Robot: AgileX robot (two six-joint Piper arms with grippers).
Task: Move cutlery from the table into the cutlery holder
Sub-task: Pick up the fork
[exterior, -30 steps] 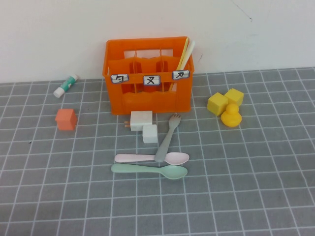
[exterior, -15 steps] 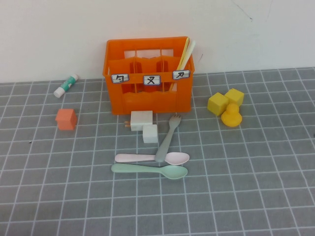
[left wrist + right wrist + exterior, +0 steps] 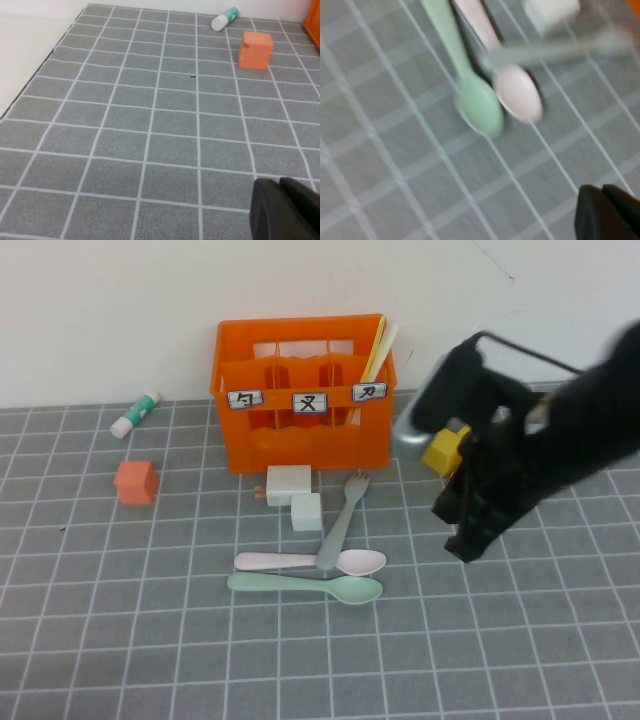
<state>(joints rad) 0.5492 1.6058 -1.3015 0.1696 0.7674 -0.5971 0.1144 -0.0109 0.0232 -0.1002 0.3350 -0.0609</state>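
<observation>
1. Left gripper [image 3: 285, 210] is hovering over bare table [image 3: 150, 125], fingers pressed together.
2. Cutlery holder [image 3: 303, 390] is standing by the wall.
3. Pink spoon [image 3: 310, 562], green spoon [image 3: 305, 588] and fork [image 3: 340, 520] are lying before it.
4. Right gripper [image 3: 468, 540] is hanging right of them, closed, empty.

The right arm [image 3: 540, 450] has entered the high view from the right side; it was not visible before. Its right hand [image 3: 468, 540], fingers closed together, now hangs over the worktop [image 3: 120, 640] to the right of the cutlery. The arm now covers the yellow duck and one yellow block; part of the other yellow block [image 3: 445, 450] remains visible.
</observation>
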